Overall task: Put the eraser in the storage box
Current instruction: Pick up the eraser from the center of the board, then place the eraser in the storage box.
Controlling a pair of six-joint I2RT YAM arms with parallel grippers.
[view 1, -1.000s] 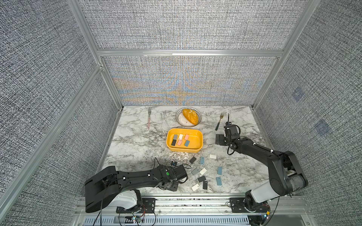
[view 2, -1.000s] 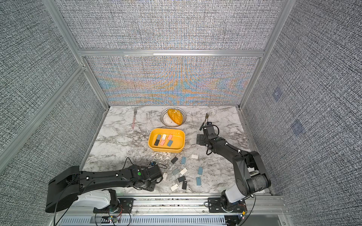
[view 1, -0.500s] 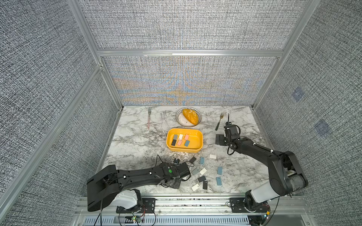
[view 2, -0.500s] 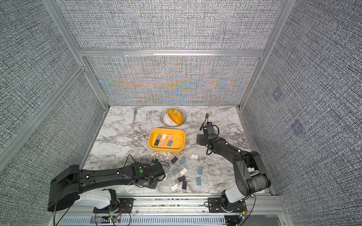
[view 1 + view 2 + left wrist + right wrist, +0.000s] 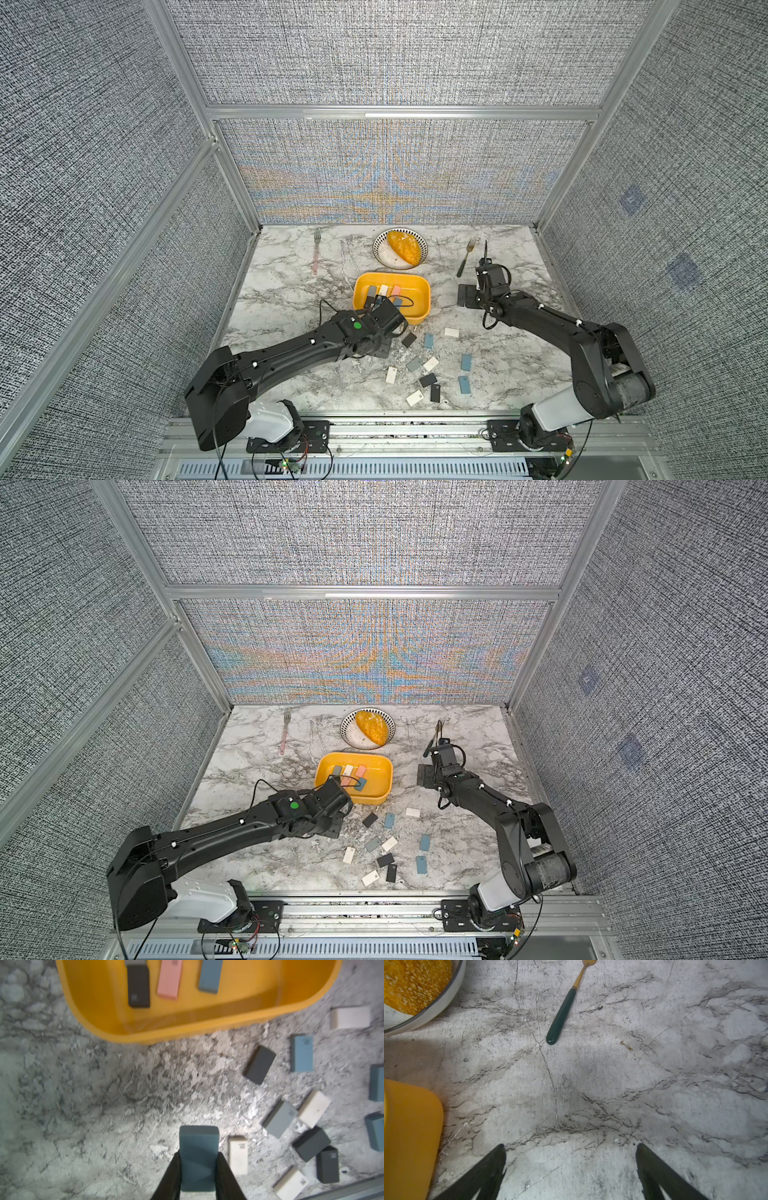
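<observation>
In the left wrist view my left gripper (image 5: 198, 1154) is shut on a blue-grey eraser (image 5: 198, 1140), held above the marble short of the near wall of the yellow storage box (image 5: 187, 1032). Several erasers lie in the box, among them a black one (image 5: 138, 987), a pink one (image 5: 170, 978) and a blue one (image 5: 209, 976). In both top views the left wrist covers the near left corner of the box (image 5: 424, 291) (image 5: 388, 779). My right gripper (image 5: 570, 1147) (image 5: 467, 295) stands open over bare marble to the right of the box.
Several loose erasers (image 5: 428, 365) (image 5: 259, 1065) lie scattered in front of the box. Behind it stands a white plate (image 5: 378, 249) with bread. A pink-handled fork (image 5: 316, 253) lies at the back left, a green-handled fork (image 5: 465, 257) (image 5: 560, 1020) by the right gripper.
My left arm has swung from the front of the table toward the box with the eraser in its jaws, which closed a little more at first. The right arm has not moved.
</observation>
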